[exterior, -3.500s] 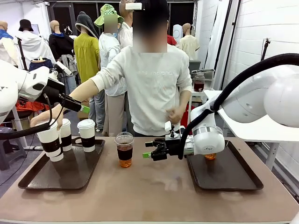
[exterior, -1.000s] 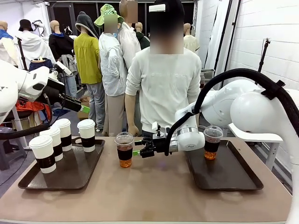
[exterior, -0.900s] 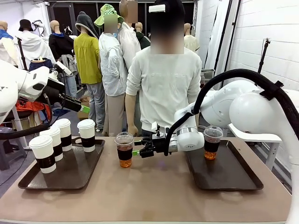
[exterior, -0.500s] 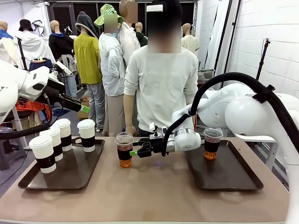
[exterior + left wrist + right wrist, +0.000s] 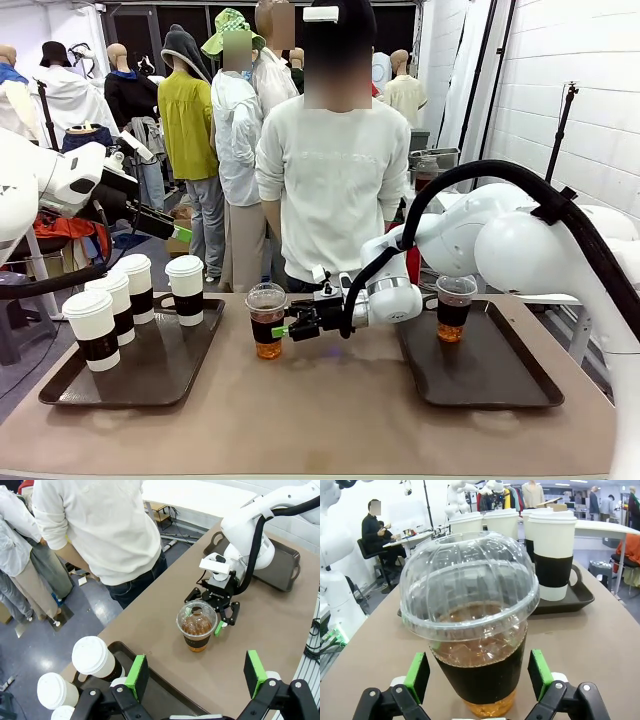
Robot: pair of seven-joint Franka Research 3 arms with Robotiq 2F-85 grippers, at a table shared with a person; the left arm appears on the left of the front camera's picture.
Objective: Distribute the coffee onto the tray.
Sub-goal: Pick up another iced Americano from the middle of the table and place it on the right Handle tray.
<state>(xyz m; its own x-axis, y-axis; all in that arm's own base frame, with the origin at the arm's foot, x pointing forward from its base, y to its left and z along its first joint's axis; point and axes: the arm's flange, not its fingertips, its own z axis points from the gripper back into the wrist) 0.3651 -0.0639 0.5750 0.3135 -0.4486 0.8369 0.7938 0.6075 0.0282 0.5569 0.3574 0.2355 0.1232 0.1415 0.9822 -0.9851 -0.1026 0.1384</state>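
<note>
The right arm [image 5: 520, 240] reaches across the middle of the brown surface [image 5: 320, 420], low and almost flat. Its right gripper [image 5: 288, 329] points at a clear cup [image 5: 266, 320] with a round see-through lid. The fingers [image 5: 418, 674] are spread wide, one on each side of the cup's dark band, and the pictures do not show them pressing it. The cup stands upright on the bare surface, between the two trays. It has brown drink in it, darker at the top and orange at the bottom. A second clear cup [image 5: 454, 306] with brown drink stands upright on the right tray [image 5: 500, 385], near the back edge. The left arm [image 5: 60, 185] is up high over the left side. The left gripper [image 5: 196, 675] looks down from above, and its green fingers [image 5: 136, 677] are wide apart with nothing between them. The left tray [image 5: 150, 375] holds four white paper cups [image 5: 184, 290] with white lids and dark bands, all standing up. A person [image 5: 335, 170] in a white top stands at the far side of the surface, right behind the middle cup.
</note>
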